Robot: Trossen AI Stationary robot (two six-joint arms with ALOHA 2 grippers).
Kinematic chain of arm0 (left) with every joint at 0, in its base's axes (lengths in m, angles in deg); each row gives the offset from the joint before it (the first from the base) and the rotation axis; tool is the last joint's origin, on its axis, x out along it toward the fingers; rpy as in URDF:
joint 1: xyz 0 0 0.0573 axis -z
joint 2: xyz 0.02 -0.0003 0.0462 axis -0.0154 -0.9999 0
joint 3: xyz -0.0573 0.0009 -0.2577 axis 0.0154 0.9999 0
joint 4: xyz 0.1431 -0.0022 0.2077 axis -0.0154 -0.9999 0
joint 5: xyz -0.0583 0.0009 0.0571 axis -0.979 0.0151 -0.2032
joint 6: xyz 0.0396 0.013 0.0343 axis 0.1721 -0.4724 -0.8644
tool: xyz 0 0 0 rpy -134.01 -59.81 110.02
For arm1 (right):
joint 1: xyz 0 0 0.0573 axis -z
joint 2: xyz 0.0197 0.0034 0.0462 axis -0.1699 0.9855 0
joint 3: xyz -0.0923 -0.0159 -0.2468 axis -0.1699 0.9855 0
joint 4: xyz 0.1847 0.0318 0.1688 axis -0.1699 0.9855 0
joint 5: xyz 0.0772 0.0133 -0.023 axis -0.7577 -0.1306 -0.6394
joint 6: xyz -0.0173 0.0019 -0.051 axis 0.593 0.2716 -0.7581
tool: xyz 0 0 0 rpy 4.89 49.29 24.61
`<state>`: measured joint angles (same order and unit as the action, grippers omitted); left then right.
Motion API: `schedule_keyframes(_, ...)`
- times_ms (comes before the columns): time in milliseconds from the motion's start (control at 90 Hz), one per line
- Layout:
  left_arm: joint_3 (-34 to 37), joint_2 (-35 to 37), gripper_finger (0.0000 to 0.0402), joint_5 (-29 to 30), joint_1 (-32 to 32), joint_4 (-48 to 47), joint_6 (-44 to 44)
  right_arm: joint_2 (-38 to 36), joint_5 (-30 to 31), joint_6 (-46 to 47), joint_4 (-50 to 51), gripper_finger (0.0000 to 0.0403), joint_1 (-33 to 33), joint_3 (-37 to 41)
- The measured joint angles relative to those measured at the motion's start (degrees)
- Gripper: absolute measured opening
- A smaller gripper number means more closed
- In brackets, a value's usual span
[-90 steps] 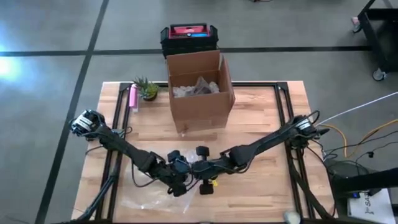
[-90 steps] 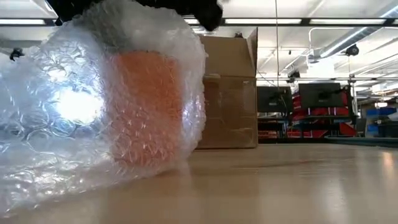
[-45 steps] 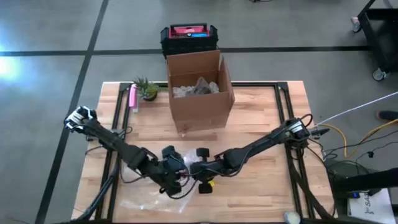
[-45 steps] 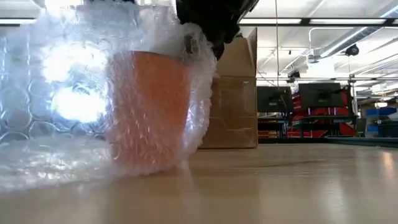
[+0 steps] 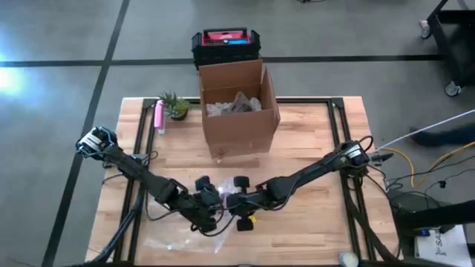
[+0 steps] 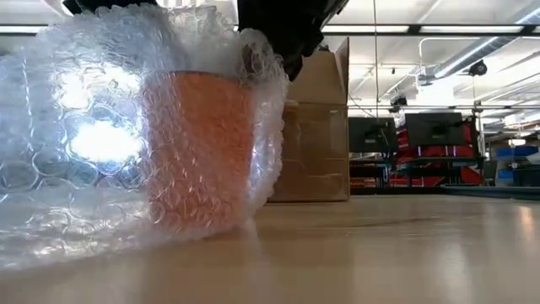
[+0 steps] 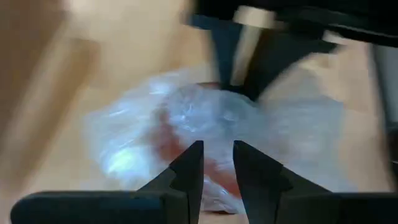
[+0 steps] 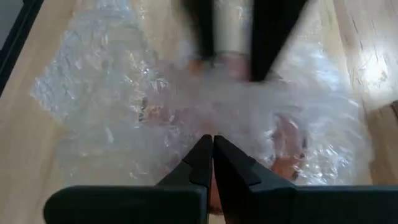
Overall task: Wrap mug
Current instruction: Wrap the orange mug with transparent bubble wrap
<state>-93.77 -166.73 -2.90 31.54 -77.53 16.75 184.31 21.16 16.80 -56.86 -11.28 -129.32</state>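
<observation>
Both dark arms reach inward and meet — left pincer (image 7: 217, 163) slightly parted, right pincer (image 8: 213, 152) closed, both pointing down.

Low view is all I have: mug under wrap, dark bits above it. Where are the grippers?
Observer: High view: left gripper and right gripper meet over the mug, at the front middle of the table.
Operator: Right one open or shut?
Observer: Right wrist view: shut, tips down at the wrap. Can't tell whether it pinches any.
Operator: Left?
Observer: Left wrist view: open, with a narrow gap between its fingers, pointed at the wrapped mug.
</observation>
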Motion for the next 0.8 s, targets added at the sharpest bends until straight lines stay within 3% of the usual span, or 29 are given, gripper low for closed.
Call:
schedule_keyframes(400, 1.7, -2.3, 0.0075, -1.7, -1.1, 2.3, -0.1, -2.4, 0.4, -2.2, 7.2, 0.0, 0.2, -8.5)
schedule_keyframes(500, 1.8, -2.1, 0.0075, -1.9, -1.0, 2.6, -0.6, -0.7, 0.4, -3.8, 3.9, 0.0, 0.7, -8.0)
schedule_keyframes(800, -1.7, -0.1, 0.0075, -5.3, -1.0, -3.2, -0.6, 5.8, -0.7, -1.3, 7.3, 0.0, 1.6, -7.3)
